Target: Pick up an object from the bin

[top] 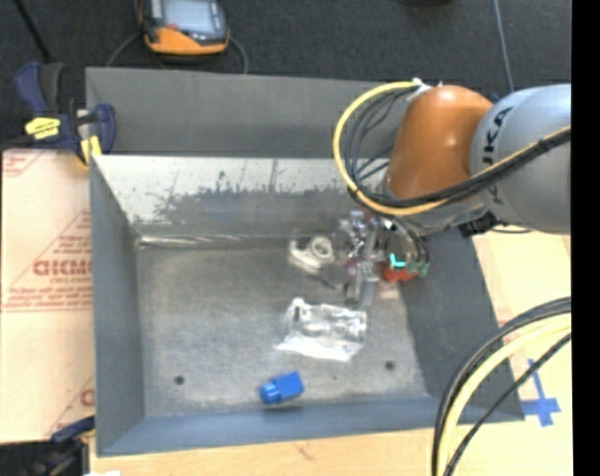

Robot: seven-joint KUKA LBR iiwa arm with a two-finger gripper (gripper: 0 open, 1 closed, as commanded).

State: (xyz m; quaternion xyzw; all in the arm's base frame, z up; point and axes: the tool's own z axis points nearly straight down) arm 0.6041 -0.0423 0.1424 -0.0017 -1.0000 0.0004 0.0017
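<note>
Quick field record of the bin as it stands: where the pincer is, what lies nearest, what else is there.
pincer: low in the grey metal bin, right of centre, towards the back wall
nearest: whitish ring-shaped roll, beside it on the view's left
next: crumpled clear plastic bag, nearer the front
farthest: small blue block, by the front wall
grasp: cannot tell

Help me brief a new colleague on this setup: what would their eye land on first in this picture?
The arm's orange cover dominates the upper right, with the tool low over the grey bin near its back wall. On the floor, a small blue block stands out by the front wall. A crumpled clear plastic bag lies mid-floor, and a whitish ring sits just left of the tool.
</note>
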